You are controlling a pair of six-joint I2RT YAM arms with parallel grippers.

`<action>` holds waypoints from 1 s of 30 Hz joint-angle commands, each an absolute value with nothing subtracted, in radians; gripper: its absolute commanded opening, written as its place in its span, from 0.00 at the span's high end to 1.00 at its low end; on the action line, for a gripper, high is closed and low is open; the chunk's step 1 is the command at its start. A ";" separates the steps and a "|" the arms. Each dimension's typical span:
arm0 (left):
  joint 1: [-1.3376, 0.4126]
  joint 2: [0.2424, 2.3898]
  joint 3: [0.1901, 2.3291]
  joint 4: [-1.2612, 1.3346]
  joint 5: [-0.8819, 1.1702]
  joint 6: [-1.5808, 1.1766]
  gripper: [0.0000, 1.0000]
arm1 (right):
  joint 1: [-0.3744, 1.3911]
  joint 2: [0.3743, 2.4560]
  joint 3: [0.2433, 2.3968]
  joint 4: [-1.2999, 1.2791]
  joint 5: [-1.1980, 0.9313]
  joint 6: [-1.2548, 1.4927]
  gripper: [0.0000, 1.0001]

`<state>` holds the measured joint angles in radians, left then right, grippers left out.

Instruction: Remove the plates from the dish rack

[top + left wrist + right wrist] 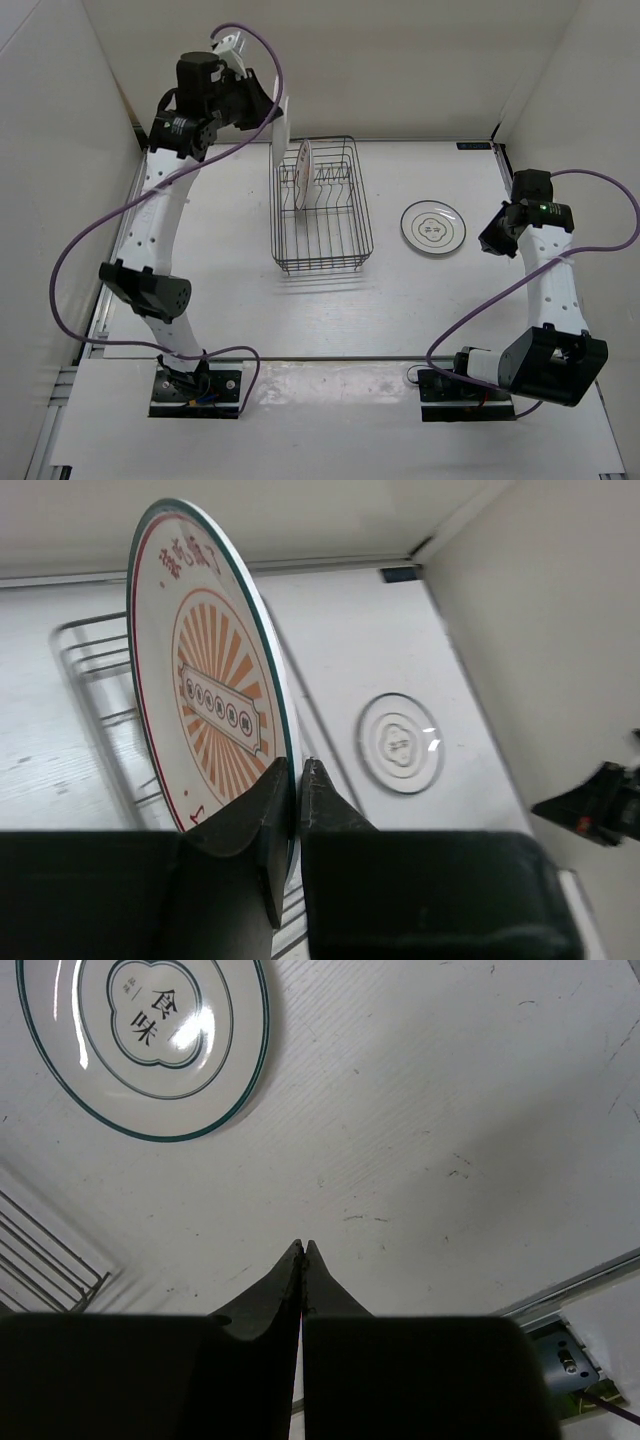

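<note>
My left gripper [273, 112] is shut on the rim of a whitish plate with an orange sunburst pattern [210, 695] and holds it on edge above the far left corner of the dish rack [322, 210]. In the top view this held plate [281, 135] shows edge-on. Another patterned plate [303, 175] stands upright among the rack's tines. A white plate with a thin dark rim [433, 226] lies flat on the table right of the rack; it also shows in the right wrist view [145, 1035]. My right gripper [303, 1247] is shut and empty, just right of that plate.
White walls enclose the table on the left, back and right. The rack's wires [95, 650] lie below the held plate, and its corner [45, 1250] shows in the right wrist view. The right arm [600, 805] stands near the right wall.
</note>
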<state>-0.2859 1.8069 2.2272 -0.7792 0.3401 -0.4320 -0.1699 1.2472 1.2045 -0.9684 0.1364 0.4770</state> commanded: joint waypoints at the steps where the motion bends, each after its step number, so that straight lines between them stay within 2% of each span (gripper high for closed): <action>1: -0.290 1.740 2.223 -0.951 0.160 -0.272 1.00 | -0.173 1.249 1.235 -0.942 0.100 0.488 1.00; 3: -0.287 1.733 2.171 -1.035 -0.030 -0.249 1.00 | -0.172 1.250 1.229 -0.931 0.081 0.488 1.00; 7: -0.285 1.784 2.136 -1.095 -0.253 -0.140 1.00 | -0.167 1.256 1.209 -0.925 0.080 0.514 1.00; 12: -0.247 1.825 2.013 -1.072 -0.366 -0.097 1.00 | -0.164 1.272 1.229 -0.922 0.061 0.523 1.00; 20: -0.166 1.858 1.731 -1.048 -0.431 -0.098 1.00 | -0.138 1.252 1.255 -0.942 0.127 0.497 1.00; 23: -0.134 1.844 1.637 -1.029 -0.416 -0.113 0.94 | -0.120 1.243 1.250 -0.950 0.172 0.480 1.00; 24: -0.129 1.844 1.622 -1.028 -0.410 -0.118 0.88 | -0.117 1.241 1.253 -0.951 0.207 0.474 1.00; 26: -0.121 1.839 1.571 -1.022 -0.399 -0.138 0.84 | -0.104 1.241 1.258 -0.951 0.222 0.462 1.00; 30: -0.121 1.838 1.531 -0.996 -0.390 -0.161 0.58 | -0.098 1.256 1.290 -0.954 0.235 0.456 1.00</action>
